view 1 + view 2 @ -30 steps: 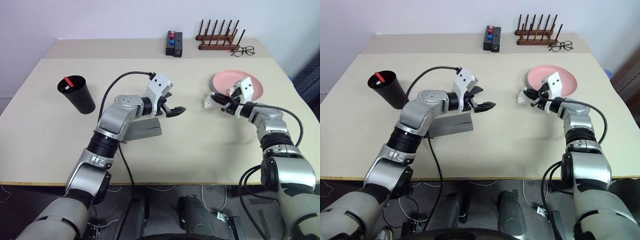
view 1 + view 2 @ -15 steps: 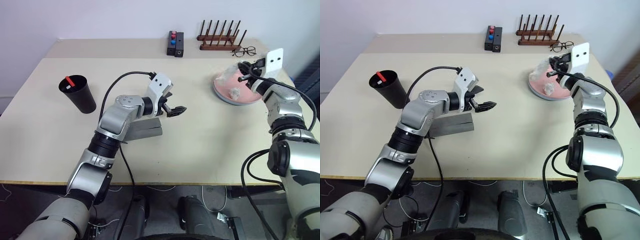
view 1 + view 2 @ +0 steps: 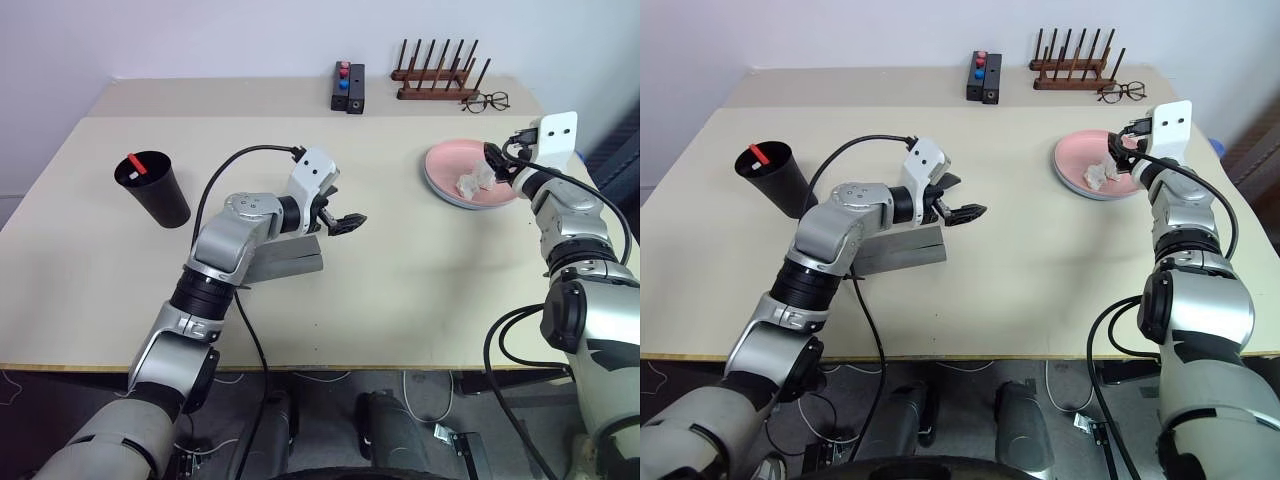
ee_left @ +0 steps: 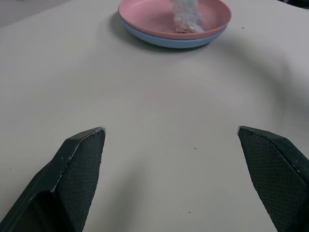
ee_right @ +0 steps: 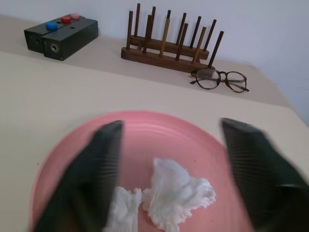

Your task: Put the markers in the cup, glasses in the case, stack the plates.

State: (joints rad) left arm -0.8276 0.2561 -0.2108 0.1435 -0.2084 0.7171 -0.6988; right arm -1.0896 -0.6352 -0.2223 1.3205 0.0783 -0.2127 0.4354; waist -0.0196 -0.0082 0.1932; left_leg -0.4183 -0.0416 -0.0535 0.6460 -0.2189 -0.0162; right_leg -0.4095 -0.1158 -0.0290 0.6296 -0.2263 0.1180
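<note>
1. Spanning most of the scene, a beige table is seen to carry every task item.
2. Near the table's right side the plates are already stacked, the pink plate nested on the light blue plate; crumpled white tissue is seen lying on the pink one.
3. The grey glasses case is laid shut on the table at centre-left, its long axis running left to right, partly hidden under the left forearm. No sunglasses are made out, so they are judged to be inside it.
4. The black cup is stood upright well off to the left, with a red marker end showing at its rim; the second marker cannot be made out.
5. The left gripper is held above the table just past the case's right end, its fingers spread wide and empty, pointed across bare table toward the plates.
6. The right gripper is held just at the plates' near right edge, fingers released and wide apart, with the tissue lying between and just beyond them; nothing is grasped.
7. The tissue is much nearer the right arm, so any further move there is judged to fall to that arm.
8. At the far edge a black button box, a wooden rack and wire-rimmed spectacles are left apart.
</note>
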